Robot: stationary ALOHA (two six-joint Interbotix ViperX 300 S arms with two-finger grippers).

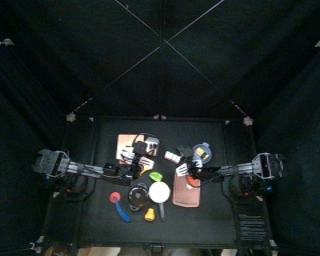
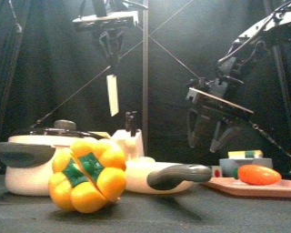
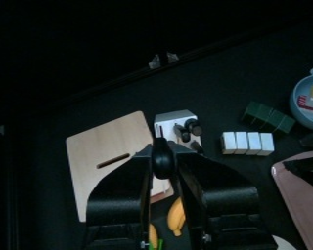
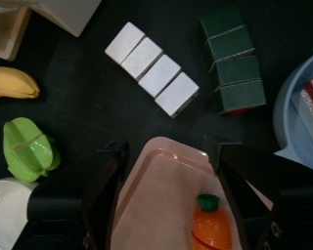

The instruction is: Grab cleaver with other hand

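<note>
Cleaver: a pale flat blade hanging straight down, clear of the table, from the left gripper, which I see high above everything else in the front view. In the left wrist view the two black jaws stand close together, clamped on a dark upright part that I take to be the cleaver's handle; the blade itself I cannot make out there.

Far below the left gripper lie a beige wooden cutting board, a row of white rectangular blocks and a row of dark green blocks. In the front view, a yellow plastic bell pepper stands on the table below the hanging blade, nearest the camera.

The right gripper hangs lower than the left one and well apart from the cleaver. Its jaws are spread wide and hold nothing. Directly below them lies a pink tray carrying an orange carrot-shaped toy with a green top. Beyond the jaw tips are the white blocks and the green blocks. A blue bowl sits just beside the tray on one side, a light green toy on the other.
</note>
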